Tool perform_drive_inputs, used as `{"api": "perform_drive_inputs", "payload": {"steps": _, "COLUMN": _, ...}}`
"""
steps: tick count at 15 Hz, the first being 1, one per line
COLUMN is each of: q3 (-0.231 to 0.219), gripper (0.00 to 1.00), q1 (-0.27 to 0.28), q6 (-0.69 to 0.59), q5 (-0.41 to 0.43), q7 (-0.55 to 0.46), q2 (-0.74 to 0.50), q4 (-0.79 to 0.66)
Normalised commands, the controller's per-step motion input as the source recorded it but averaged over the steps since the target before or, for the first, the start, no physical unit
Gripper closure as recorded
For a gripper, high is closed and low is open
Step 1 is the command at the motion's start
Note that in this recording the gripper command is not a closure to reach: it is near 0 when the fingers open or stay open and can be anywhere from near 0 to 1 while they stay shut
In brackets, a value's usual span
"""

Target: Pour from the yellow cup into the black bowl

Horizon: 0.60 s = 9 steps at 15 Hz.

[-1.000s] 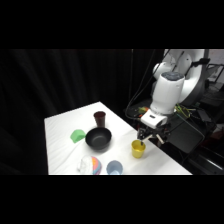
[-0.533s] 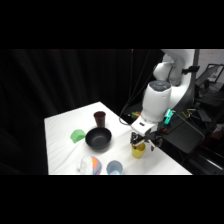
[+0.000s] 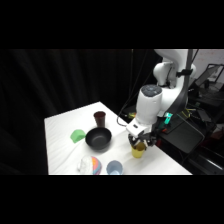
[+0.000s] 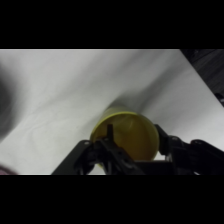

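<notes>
The gripper (image 3: 138, 145), fingers spread astride the rim, not clenched, sits on the yellow cup (image 4: 125, 135), probably light, stiff and slick, at four o'clock from the black bowl (image 3: 98, 138).

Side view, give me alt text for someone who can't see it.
A white robot arm's gripper reaches down onto the yellow cup on a white table. To its left sit the black bowl, a dark red cup, a green bowl, a striped bowl and a pale blue cup.

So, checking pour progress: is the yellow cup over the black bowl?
No, the yellow cup stands on the table, apart from the black bowl, on its right in the side view.
</notes>
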Motion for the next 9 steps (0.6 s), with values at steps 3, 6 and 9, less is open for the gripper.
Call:
{"api": "perform_drive_inputs", "payload": {"steps": 3, "q3": 0.006, "gripper": 1.00, "q1": -0.038, "q6": -0.16, "q5": -0.024, "q7": -0.06, "q2": 0.05, "q4": 0.15}}
{"api": "perform_drive_inputs", "payload": {"steps": 6, "q3": -0.011, "gripper": 0.08, "q1": -0.018, "q6": -0.14, "q5": -0.045, "q7": -0.01, "q2": -0.03, "q4": 0.10}}
{"api": "perform_drive_inputs", "payload": {"steps": 9, "q3": -0.076, "gripper": 0.07, "q1": 0.025, "q6": -0.29, "q5": -0.081, "q7": 0.16, "q2": -0.14, "q4": 0.10}}
